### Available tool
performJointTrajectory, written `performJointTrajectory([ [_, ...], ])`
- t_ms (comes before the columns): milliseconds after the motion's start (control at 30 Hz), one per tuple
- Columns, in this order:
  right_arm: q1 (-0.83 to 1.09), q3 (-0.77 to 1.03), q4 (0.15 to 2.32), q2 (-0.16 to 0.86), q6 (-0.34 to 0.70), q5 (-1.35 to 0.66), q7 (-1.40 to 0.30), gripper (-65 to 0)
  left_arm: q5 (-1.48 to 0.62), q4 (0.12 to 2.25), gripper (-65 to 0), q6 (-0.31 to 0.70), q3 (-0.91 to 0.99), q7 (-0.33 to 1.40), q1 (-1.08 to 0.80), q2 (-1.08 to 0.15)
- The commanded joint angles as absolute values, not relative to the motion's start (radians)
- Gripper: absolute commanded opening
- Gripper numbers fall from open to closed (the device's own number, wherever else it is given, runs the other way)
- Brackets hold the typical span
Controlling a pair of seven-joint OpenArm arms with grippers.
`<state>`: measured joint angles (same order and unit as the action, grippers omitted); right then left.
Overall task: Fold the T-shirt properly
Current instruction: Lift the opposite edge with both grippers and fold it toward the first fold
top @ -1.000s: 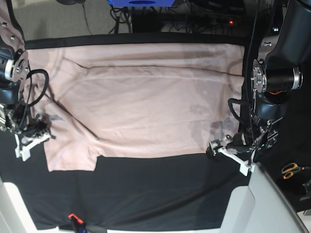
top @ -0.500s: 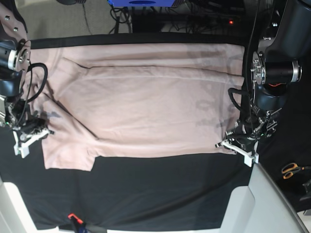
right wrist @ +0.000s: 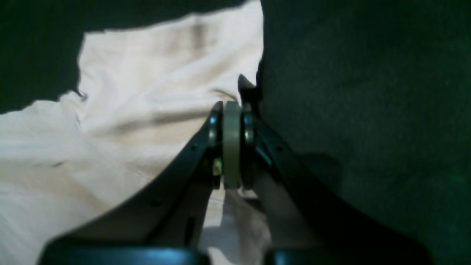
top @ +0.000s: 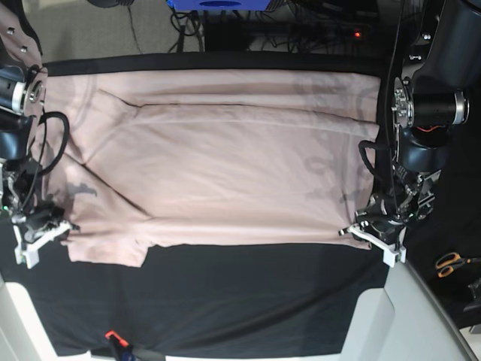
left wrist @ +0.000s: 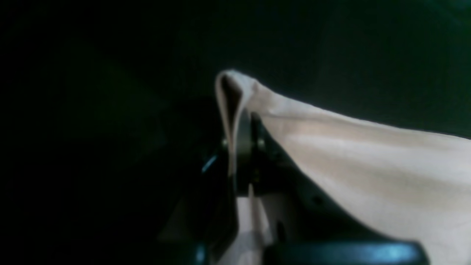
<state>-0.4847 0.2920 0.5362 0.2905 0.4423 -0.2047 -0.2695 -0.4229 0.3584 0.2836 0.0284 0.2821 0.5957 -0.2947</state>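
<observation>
pink T-shirt [top: 225, 165], plain, no readable writing

Black cloth [top: 225, 301]; orange-handled scissors [top: 451, 264] at its right.

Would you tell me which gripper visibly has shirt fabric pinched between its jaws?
The left gripper: T-shirt fabric peaks from its shut jaws. The right gripper looks shut too.

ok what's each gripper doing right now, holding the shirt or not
left gripper: closed, pinching a corner of the T-shirt.
right gripper: closed at the shirt's edge; a grip on fabric cannot be told.
</observation>
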Motion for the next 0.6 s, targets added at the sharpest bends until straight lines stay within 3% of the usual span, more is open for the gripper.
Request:
performJointTrajectory([
  [0, -0.521, 0.291, 0.555, 0.308, 0.446, -0.214, -0.248, -64.8, -0.433, 0.380, -65.0, 0.274, 0.036, 0.259, 0.628, -0.318],
  [233, -0.545, 0.289, 0.555, 0.306, 0.447, -0.213, -0.232, -64.8, -0.433, 0.501, -65.0, 0.274, 0.038, 0.314, 0.576, -0.318],
  [433, -0.568, 0.094, 0.555, 0.306, 0.443, -0.216, -0.177, -64.8, -0.433, 0.610, -65.0, 0.274, 0.042, 0.352, 0.526, -0.318],
  [567, -0.578, 0.070, 0.555, 0.305, 0.441, -0.216, -0.159, -64.8, -0.433, 0.611, -65.0, 0.274, 0.042, 0.352, 0.516, -0.318],
])
